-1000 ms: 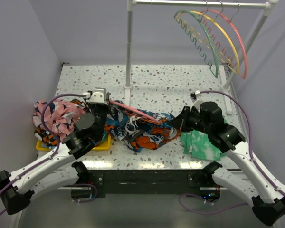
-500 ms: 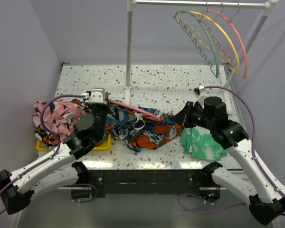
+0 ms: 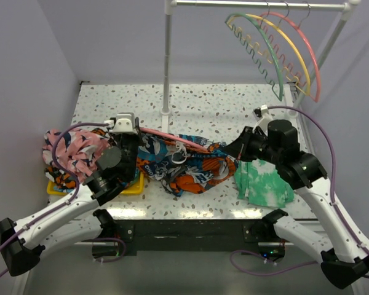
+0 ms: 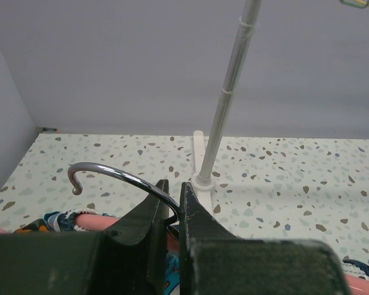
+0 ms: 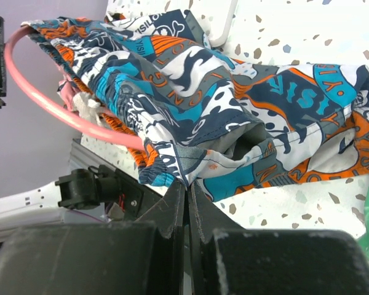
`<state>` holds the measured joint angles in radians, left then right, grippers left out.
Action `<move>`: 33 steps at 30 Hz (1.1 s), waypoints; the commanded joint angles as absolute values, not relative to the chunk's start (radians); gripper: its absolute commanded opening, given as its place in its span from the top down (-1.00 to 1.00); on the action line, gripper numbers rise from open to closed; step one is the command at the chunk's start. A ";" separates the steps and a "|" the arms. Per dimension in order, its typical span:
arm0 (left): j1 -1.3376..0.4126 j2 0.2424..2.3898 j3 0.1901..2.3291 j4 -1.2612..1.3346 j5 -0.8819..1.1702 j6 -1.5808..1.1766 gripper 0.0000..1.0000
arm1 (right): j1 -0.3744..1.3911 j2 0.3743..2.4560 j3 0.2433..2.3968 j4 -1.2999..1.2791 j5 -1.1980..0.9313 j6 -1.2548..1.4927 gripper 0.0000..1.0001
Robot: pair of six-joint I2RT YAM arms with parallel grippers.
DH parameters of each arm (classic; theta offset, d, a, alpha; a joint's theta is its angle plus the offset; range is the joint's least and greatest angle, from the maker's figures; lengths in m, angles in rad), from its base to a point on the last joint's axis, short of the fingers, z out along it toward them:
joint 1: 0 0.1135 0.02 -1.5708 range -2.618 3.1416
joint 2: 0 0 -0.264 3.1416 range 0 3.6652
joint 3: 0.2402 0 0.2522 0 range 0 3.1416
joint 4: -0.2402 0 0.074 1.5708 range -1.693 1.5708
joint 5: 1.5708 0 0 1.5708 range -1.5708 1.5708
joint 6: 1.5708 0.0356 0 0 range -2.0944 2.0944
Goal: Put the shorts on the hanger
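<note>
The coral-pink hanger [image 3: 172, 140] is held up well above the table's middle, and the printed shorts [image 3: 194, 171] are bunched over its arc. My left gripper [image 3: 130, 131] is shut on the hanger's neck, just below the metal hook [image 4: 111, 175], which curls up to the left of my left gripper [image 4: 172, 200]. In the right wrist view, my right gripper [image 5: 187, 187] is shut on a hem fold of the shorts [image 5: 234, 110], with the hanger's pink arc [image 5: 55, 110] running through the cloth at left. In the top view, my right gripper [image 3: 235, 157] sits at the shorts' right end.
A pink-and-navy garment [image 3: 74, 153] is piled on a yellow tray [image 3: 55, 187] at the left. A green tie-dye cloth [image 3: 264, 184] lies under my right arm. The rack post [image 3: 167, 61] stands behind the shorts. Green, yellow and pink hangers [image 3: 277, 49] hang at the top right.
My right gripper has drawn the shorts' end to the right and slightly away from me, spreading the cloth along the hanger. The left gripper has barely moved.
</note>
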<state>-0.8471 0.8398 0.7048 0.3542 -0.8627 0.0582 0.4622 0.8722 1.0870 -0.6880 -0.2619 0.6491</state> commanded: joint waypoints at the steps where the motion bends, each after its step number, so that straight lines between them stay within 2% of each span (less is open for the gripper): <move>1: -0.815 0.854 0.707 0.353 -1.101 0.242 1.00 | 0.434 0.857 1.176 -0.767 -0.233 0.606 1.00; 6: -0.815 0.856 0.715 0.333 -1.089 0.212 1.00 | 0.434 0.879 1.215 -0.752 -0.264 0.621 1.00; 11: -0.816 0.885 0.804 0.236 -1.049 0.103 1.00 | 0.437 0.902 1.157 -0.594 -0.395 0.718 1.00; 14: -0.818 0.899 0.859 0.178 -1.009 0.037 1.00 | 0.459 0.907 1.157 -0.546 -0.382 0.762 1.00; 16: -0.822 0.920 0.883 0.157 -0.996 0.017 1.00 | 0.488 0.910 1.160 -0.496 -0.351 0.805 1.00; 20: -0.850 0.968 0.963 0.132 -0.974 -0.043 1.00 | 0.676 0.983 1.231 -0.477 -0.190 0.808 1.00; 23: -0.894 1.008 1.027 0.111 -0.986 -0.072 1.00 | 0.731 1.025 1.265 -0.433 -0.120 0.831 1.00; 33: -0.985 1.118 1.252 0.002 -0.959 -0.156 1.00 | 0.784 1.144 1.451 -0.422 0.096 0.802 1.00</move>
<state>-0.9493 1.1007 1.1305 -0.0185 -0.9668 -0.0967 0.7628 1.0969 1.3376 -0.4938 -0.0158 0.8131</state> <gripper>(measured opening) 0.115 0.014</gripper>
